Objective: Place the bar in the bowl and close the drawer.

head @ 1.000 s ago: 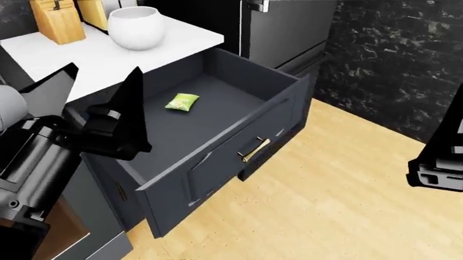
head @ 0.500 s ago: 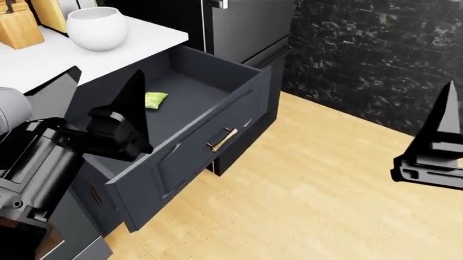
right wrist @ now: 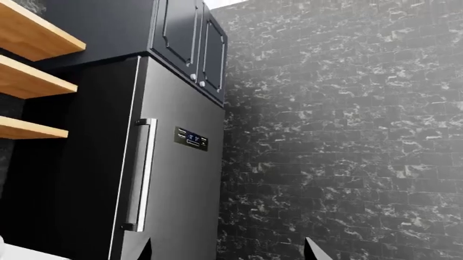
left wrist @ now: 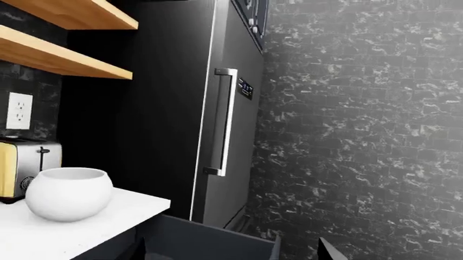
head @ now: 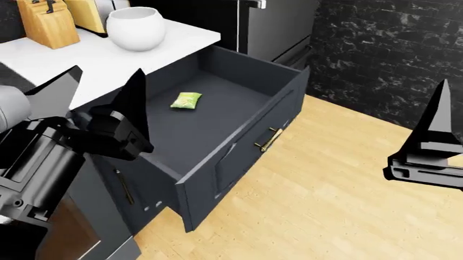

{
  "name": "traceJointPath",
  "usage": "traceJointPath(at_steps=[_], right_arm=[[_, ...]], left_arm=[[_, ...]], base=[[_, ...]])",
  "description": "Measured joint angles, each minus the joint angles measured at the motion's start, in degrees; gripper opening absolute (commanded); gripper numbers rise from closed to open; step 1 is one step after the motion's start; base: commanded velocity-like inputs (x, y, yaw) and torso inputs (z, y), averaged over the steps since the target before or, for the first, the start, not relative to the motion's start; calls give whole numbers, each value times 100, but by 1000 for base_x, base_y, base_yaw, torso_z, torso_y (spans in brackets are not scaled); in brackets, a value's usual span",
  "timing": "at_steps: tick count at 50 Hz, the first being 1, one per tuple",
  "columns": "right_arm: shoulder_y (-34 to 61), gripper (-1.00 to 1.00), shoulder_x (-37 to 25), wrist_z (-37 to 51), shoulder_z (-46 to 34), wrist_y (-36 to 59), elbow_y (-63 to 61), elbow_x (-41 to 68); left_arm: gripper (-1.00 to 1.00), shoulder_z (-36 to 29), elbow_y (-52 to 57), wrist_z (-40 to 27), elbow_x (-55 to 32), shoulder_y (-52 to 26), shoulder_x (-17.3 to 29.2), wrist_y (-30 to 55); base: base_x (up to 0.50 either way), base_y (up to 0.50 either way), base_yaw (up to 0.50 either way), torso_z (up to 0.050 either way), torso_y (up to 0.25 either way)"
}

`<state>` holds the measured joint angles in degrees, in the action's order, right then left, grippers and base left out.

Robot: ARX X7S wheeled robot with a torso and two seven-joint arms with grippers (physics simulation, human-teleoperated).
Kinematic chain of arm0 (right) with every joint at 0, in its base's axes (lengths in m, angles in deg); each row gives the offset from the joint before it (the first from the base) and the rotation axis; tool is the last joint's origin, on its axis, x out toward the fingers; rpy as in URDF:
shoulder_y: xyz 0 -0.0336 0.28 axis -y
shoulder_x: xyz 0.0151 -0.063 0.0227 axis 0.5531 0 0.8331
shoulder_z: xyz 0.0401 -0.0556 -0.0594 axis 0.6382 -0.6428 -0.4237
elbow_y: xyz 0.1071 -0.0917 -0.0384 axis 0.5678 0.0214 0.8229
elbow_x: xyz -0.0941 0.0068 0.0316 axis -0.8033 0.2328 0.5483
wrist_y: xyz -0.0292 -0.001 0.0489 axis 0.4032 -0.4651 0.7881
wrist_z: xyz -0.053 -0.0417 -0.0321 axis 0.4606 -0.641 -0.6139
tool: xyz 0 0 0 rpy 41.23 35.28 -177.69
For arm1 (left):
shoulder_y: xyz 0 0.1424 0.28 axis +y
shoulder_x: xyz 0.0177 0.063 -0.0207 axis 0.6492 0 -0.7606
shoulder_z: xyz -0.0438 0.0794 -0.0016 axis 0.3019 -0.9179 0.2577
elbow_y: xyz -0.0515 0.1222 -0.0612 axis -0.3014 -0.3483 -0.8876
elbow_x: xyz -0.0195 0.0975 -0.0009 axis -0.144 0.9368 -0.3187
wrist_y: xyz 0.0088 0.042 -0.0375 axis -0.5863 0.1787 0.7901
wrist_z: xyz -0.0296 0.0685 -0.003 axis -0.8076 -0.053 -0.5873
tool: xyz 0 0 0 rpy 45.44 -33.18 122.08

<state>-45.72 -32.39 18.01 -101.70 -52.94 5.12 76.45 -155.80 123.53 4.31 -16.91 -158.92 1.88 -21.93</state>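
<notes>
The left pincer (head: 101, 89) hangs open and empty over the near left corner of the drawer (head: 217, 116), its two dark pointed fingers (head: 134, 100) spread wide apart above the surface's edge. The right pincer (head: 434, 146) sits well apart at the far right of the head view, over the wooden floor (head: 326, 206); only one tall finger and part of its body show there. In its wrist view two fingertips peek in with a wide gap between them, so it stands open too, holding nothing.

The drawer is pulled fully out, its dark inside bare but for the bar (head: 186, 100), which lies flat on the drawer floor toward the back, clear of the walls. The brass handle (head: 270, 139) shows on the drawer front.

The bowl (head: 135, 28) stands upright on the white surface (head: 87, 57) behind the drawer, near the surface's edge and well apart from the bar. A wooden knife block (head: 47, 23) stands beside it, and a toaster (left wrist: 21, 168) just behind. A tall dark fridge (left wrist: 224, 124) rises next to the surface, against a black marbled wall (left wrist: 361, 108).
</notes>
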Motion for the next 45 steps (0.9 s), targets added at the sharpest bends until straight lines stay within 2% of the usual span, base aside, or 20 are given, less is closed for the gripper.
traceJointPath(at_steps=[45], right_arm=[[160, 100, 58, 14, -263, 48, 30, -144]], left_arm=[[100, 144, -84, 39, 81, 299, 53, -75]], base=[[396, 292, 0, 0, 0]])
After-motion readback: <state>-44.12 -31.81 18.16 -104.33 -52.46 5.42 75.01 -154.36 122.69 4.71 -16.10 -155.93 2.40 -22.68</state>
